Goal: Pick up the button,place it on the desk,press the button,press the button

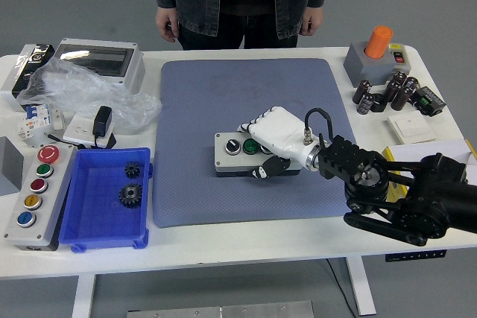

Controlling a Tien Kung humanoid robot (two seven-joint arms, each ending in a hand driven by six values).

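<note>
Right hand — fingers curled around the grey button box — at frame centre, on the blue mat.

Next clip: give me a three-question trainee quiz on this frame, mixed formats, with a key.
1. True or false: the right hand is closed on the grey button box.
2. Where does the box rest? A) blue bin B) blue-grey mat C) bare table
3. Fill in: the blue bin holds two black ____.

Key: 1 true. 2 B, the mat. 3 gears.
</note>
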